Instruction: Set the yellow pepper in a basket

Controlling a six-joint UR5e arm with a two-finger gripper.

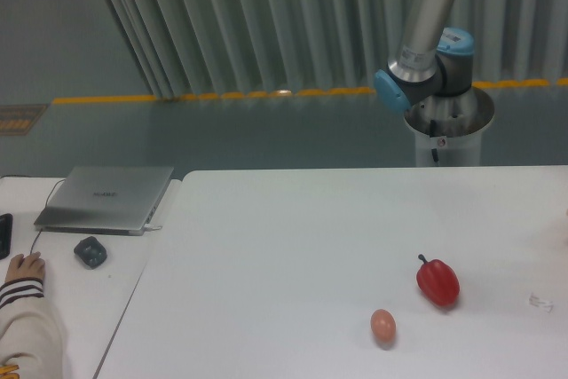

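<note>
The yellow pepper is out of view, and so is the basket. My gripper does not show in the frame; only the arm's lower joints (423, 77) and its pedestal (448, 130) are visible behind the table's far edge, with the upper arm leaving the top of the picture. On the white table (293, 237) lie a red pepper (438, 281) with a dark stem and a small tan egg (382, 325), both toward the front right.
A closed grey laptop (106, 198) and a dark mouse (90, 251) sit on a side table at the left. A person's hand (25, 266) and sleeve rest at the bottom left corner. A faint small clear item (538, 302) lies near the right edge.
</note>
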